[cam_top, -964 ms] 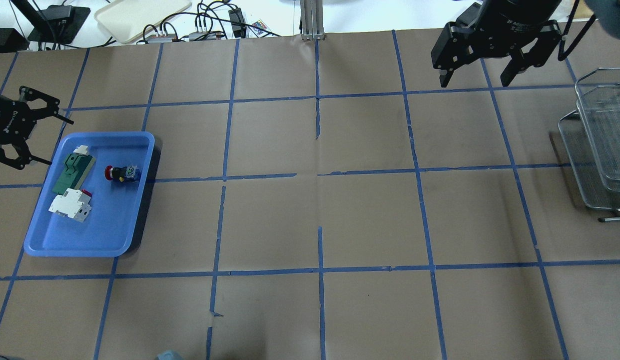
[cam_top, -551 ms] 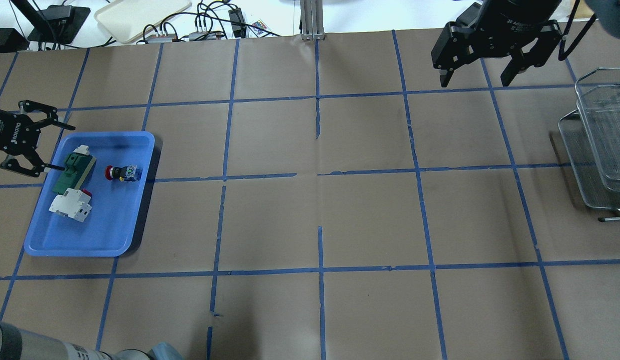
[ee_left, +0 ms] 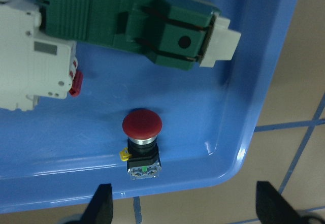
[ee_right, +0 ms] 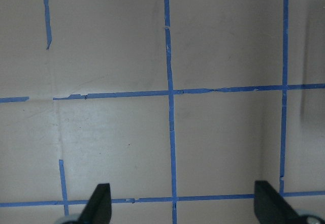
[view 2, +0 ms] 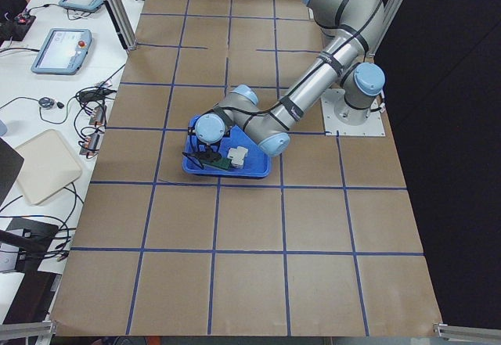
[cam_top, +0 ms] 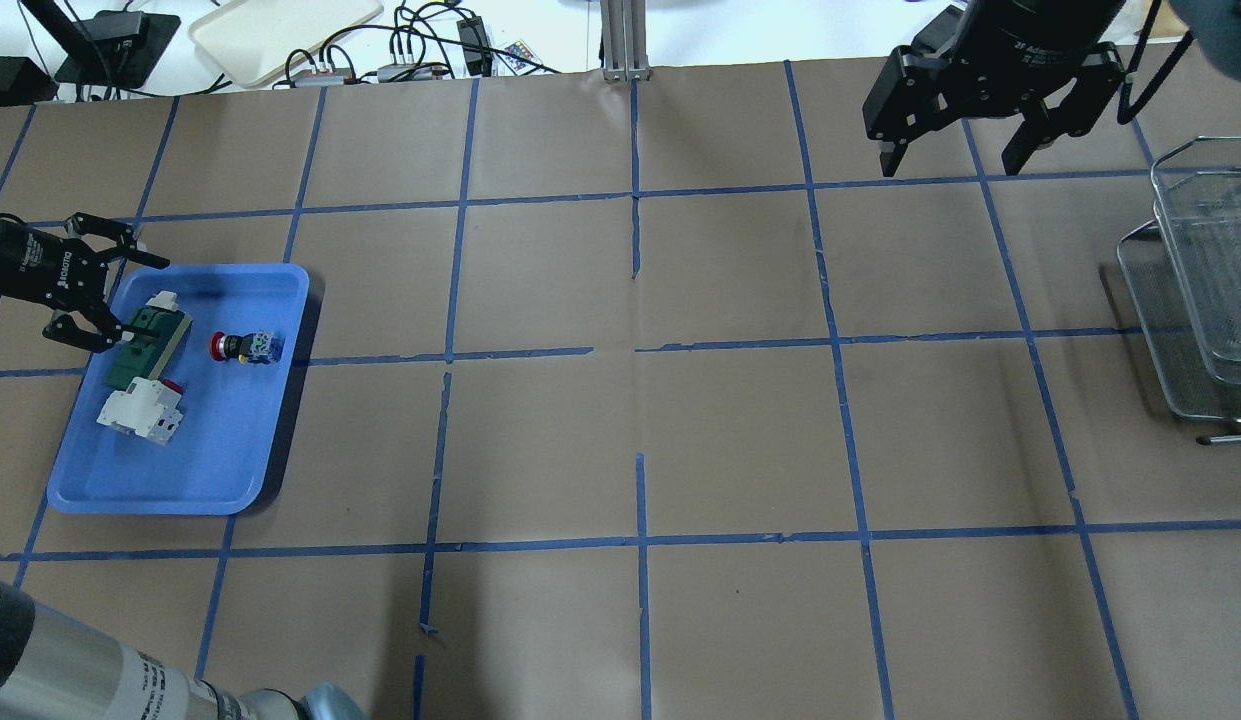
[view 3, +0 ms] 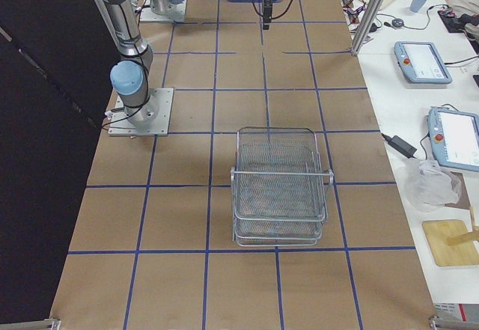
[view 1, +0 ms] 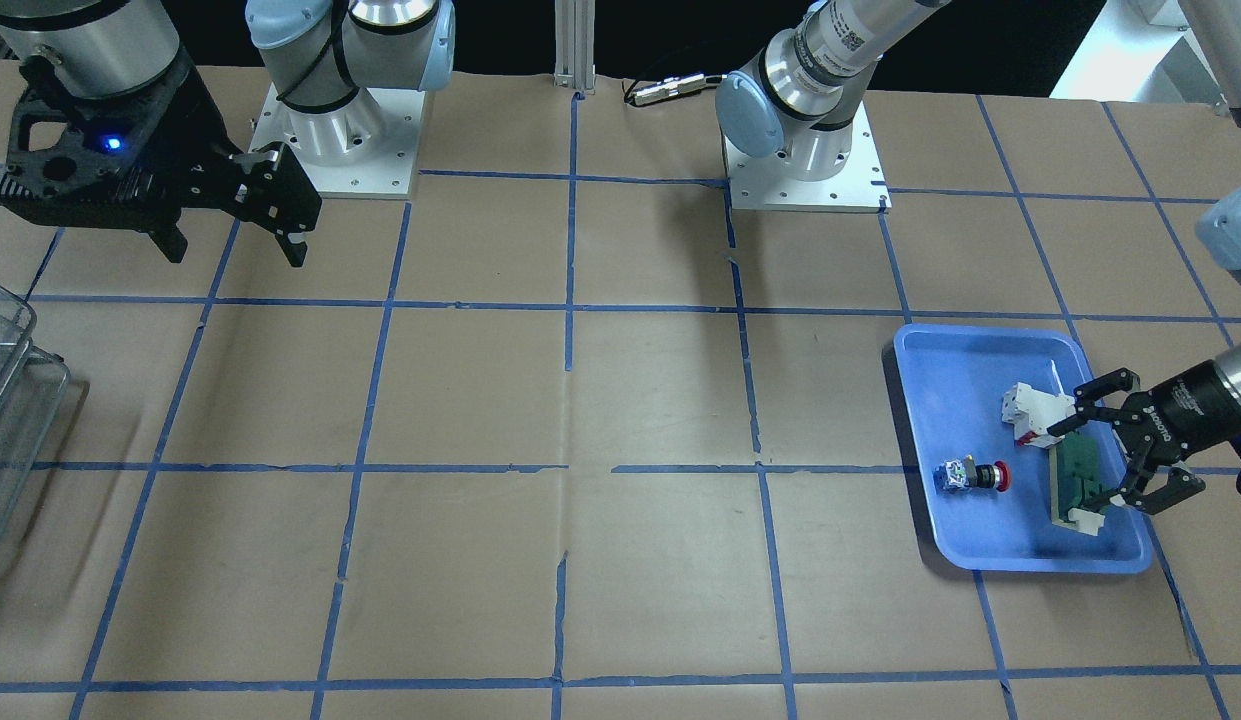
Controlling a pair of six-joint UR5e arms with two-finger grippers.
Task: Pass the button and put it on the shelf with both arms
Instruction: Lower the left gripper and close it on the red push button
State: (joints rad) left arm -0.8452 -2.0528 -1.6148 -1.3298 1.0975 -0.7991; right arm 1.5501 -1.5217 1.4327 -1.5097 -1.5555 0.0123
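Note:
The button (cam_top: 245, 347), with a red head, black body and blue-white rear, lies on its side in the blue tray (cam_top: 210, 455). It also shows in the front view (view 1: 970, 476) and the left wrist view (ee_left: 142, 142). My left gripper (cam_top: 148, 300) is open and empty over the tray's left edge, above the green part, a little left of the button. My right gripper (cam_top: 948, 165) is open and empty, high over the far right of the table. The wire-mesh shelf (cam_top: 1205, 290) stands at the table's right edge and also shows in the right view (view 3: 281, 184).
A green flat part (cam_top: 145, 345) and a white-and-red breaker block (cam_top: 140, 410) lie in the tray beside the button. The brown table has blue tape grid lines. Cables and a beige tray (cam_top: 280, 35) lie beyond the far edge.
My left gripper has moved right, from outside the tray to over its left edge. The left arm's elbow has come in at the bottom left. The right arm has not moved.

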